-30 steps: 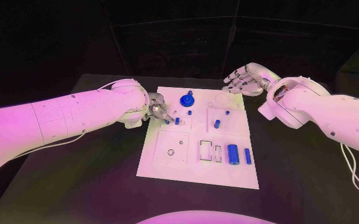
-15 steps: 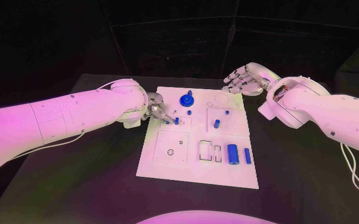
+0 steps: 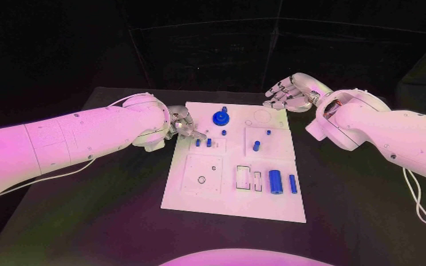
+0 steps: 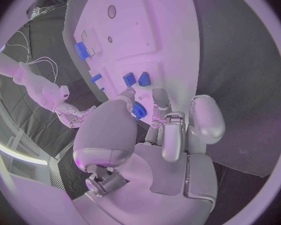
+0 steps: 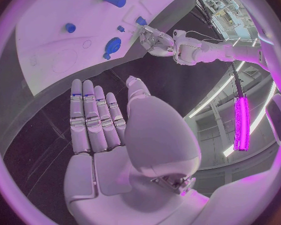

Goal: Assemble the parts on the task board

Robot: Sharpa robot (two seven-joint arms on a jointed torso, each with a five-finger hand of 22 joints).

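Blue peg (image 3: 197,143) sits by left hand (image 3: 184,125), fingers curled, grip unclear; may topple; right hand (image 3: 285,93) spread, empty.

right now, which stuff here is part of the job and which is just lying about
Job: board; blue parts on it, such as gear, big cylinder, small pegs; left hand at the pegs.
Just about: black table; right hand, open, off the board.
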